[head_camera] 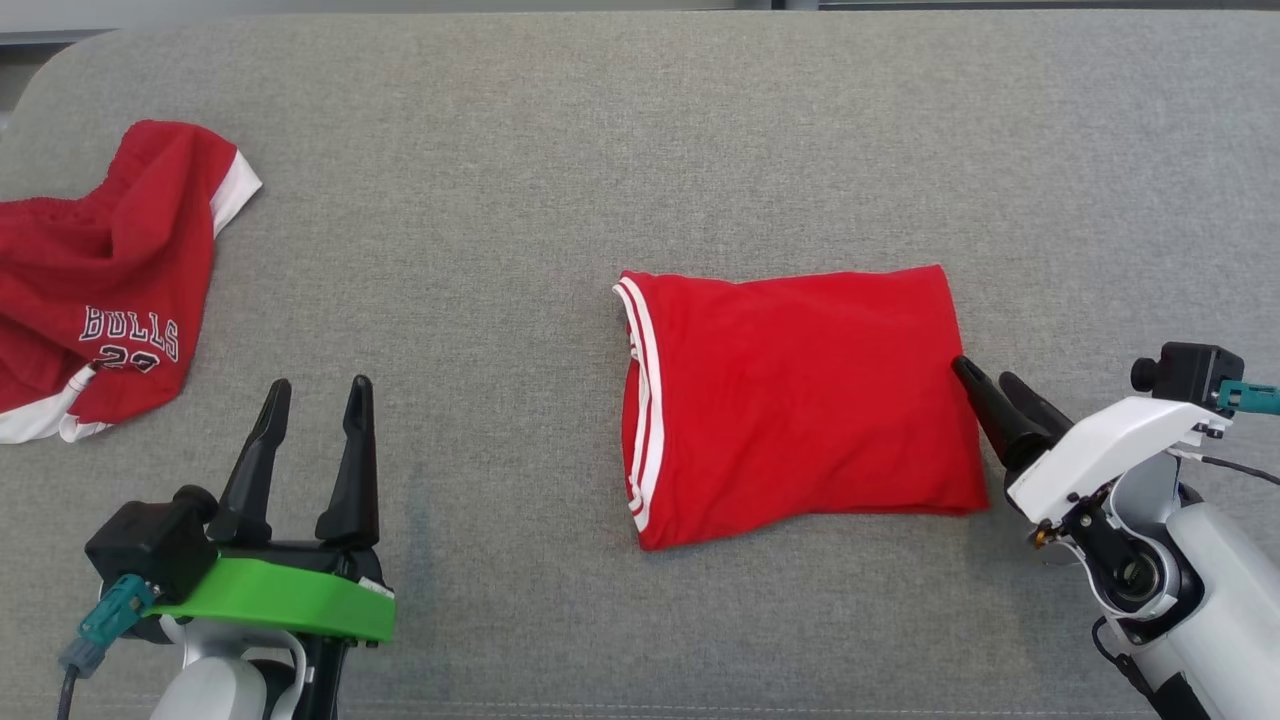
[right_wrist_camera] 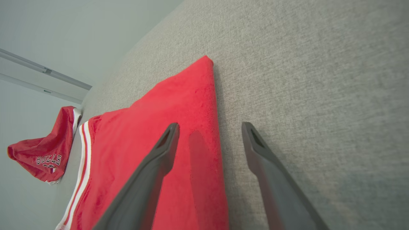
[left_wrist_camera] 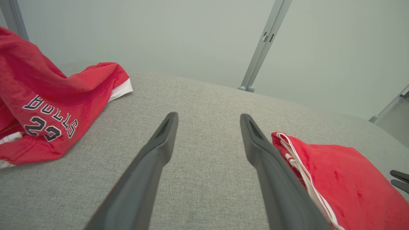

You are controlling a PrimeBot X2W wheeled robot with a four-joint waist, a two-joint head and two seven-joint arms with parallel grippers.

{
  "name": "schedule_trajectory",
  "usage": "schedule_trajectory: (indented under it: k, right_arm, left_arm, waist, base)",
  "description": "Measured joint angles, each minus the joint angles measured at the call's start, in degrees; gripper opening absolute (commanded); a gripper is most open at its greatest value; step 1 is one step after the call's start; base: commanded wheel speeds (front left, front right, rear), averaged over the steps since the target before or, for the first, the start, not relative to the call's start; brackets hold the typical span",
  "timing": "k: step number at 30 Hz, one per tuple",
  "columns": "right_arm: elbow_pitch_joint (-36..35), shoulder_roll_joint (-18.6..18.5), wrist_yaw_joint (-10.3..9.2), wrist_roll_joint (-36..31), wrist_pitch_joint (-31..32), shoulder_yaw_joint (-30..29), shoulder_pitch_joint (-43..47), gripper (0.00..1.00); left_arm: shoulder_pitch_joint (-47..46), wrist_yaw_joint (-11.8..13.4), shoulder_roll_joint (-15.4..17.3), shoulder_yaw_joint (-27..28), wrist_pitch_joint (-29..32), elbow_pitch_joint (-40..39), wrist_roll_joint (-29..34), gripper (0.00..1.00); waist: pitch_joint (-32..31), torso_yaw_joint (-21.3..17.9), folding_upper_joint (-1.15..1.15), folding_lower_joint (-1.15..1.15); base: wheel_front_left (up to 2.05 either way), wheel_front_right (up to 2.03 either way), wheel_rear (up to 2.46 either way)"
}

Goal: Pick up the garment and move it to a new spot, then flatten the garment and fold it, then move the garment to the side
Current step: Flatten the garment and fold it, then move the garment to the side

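Now the red cloth garment with white stripes (head_camera: 800,400) lies folded in a neat square in the middle of the grey fabric surface (head_camera: 500,200). Folding looks done, and I think only moving it to the side is left. The right gripper (head_camera: 983,370) is spread wide at the garment's right edge, holding nothing. The left gripper (head_camera: 320,383) is spread wide too, well apart from it.

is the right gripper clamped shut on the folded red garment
No, the right gripper is open, one finger over the folded garment's edge and the other over the grey surface.
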Motion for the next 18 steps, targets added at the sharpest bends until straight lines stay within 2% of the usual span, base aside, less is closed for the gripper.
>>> schedule_trajectory:
  k: [11, 12, 13, 14, 18]
  right_arm:
    - [2.8, -0.3, 0.31, -0.7, 3.2, 3.1, -1.8, 1.0]
    - [3.0, -0.2, 0.58, -0.7, 3.6, 3.4, -2.5, 0.74]
    - [3.2, -0.1, 0.58, -0.7, 4.0, 3.7, -3.0, 0.31]
    - [3.5, 0.0, 0.64, -0.7, 4.1, 3.9, -3.4, 0.01]
    - [3.9, 0.0, 1.45, -0.8, 4.9, 4.1, -4.2, 0.0]
  left_arm:
    - [0.0, 0.2, -0.1, -0.1, 0.0, 0.1, 0.1, 1.0]
    - [0.0, 0.3, -0.1, 0.1, 0.0, 0.1, 0.1, 1.0]
    - [0.0, 0.3, -0.2, 0.1, 0.0, 0.1, 0.1, 1.0]
    - [0.0, 0.3, -0.2, 0.1, 0.0, 0.1, 0.1, 1.0]
    - [0.0, 0.3, -0.3, 0.1, 0.0, 0.1, 0.1, 1.0]
  waist:
    - [0.5, 2.4, 0.0, 0.0]
    - [0.5, 2.5, 0.0, 0.0]
    - [0.5, 2.6, 0.0, 0.0]
    - [0.5, 2.7, 0.0, 0.0]
    - [0.4, 3.1, 0.0, 0.0]
  base:
    - [0.0, 0.0, 0.0]
    - [0.0, 0.0, 0.0]
    - [0.0, 0.0, 0.0]
    - [0.0, 0.0, 0.0]
    - [0.0, 0.0, 0.0]
